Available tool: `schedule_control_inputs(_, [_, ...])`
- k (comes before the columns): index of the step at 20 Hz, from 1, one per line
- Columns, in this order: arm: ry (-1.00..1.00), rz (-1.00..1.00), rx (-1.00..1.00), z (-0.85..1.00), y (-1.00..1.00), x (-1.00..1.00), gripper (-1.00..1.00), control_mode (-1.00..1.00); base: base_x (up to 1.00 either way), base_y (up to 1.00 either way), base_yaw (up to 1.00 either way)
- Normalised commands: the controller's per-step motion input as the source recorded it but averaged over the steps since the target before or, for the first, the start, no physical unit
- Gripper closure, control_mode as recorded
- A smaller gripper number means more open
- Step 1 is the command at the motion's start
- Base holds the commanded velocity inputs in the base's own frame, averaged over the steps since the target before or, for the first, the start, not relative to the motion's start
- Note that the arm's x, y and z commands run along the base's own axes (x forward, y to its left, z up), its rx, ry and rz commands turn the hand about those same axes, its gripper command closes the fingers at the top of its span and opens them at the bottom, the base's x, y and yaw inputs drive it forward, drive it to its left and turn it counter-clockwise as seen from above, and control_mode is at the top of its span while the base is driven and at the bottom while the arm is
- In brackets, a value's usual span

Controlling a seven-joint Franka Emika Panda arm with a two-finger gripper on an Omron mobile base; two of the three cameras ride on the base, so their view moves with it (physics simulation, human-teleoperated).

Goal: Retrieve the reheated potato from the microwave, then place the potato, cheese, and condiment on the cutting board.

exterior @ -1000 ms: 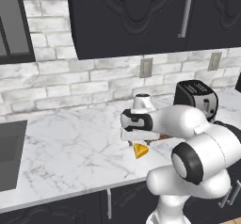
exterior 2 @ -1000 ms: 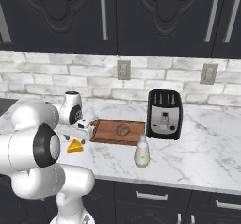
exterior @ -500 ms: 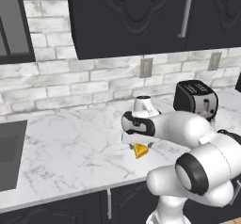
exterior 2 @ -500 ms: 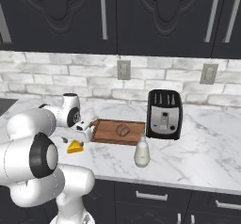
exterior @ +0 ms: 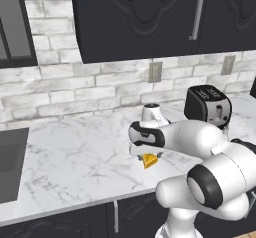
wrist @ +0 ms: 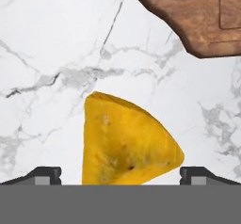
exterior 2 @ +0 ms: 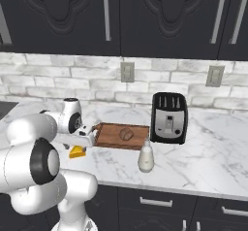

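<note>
**Fingers spread over the cheese, potato already on the board**

The marble counter [exterior 2: 213, 152] carried everything in play. In the right base view the black toaster [exterior 2: 169, 117] stood at about 3 o'clock from the cutting board [exterior 2: 109, 137], close beside its end. The board lay flat, reddish-brown, and the potato [exterior 2: 127, 134] sat on it toward the toaster end, so that part of the task looked done. A small white bottle [exterior 2: 146, 157], probably the condiment, stood upright on the counter at roughly 5 o'clock from the board, just off its front edge and not yet on it.

The gripper [wrist: 120, 173] hung low over the counter, just off the board's handle end. Its fingers [wrist: 43, 175] stood wide apart, one tip on each side of the cheese [wrist: 124, 140], which lay on the marble between them, with nothing held. In the hand view the board's rounded handle end [wrist: 197, 16] sat at about 1 o'clock from the wedge, near but apart.

The risks, as I judged them: the wedge was tapered, so closing fingers could meet its slanted faces and squeeze it out sideways or forward rather than trapping it. If the tips were not low enough, they might catch only the upper edge and drop it in transit. A low carry toward the board could also clip the board's edge.
</note>
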Motion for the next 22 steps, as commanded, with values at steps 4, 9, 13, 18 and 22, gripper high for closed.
schedule_control_inputs(4, [-0.01,0.09,0.0,0.0,-0.01,0.0,-1.0,-1.0,0.0,0.0,0.0])
schedule_control_inputs(9, [0.0,0.01,0.0,0.0,-0.08,-0.05,-1.0,-1.0,0.0,0.0,0.0])
schedule_control_inputs(13, [0.0,-0.07,0.0,0.0,0.0,-0.01,-1.0,-1.0,0.0,0.0,0.0])
schedule_control_inputs(18, [0.02,-0.15,0.0,0.0,0.09,0.0,-1.0,-1.0,0.0,0.0,0.0])
schedule_control_inputs(22, [0.07,-0.23,0.0,-0.01,0.12,0.01,-1.0,-1.0,0.0,0.0,0.0])
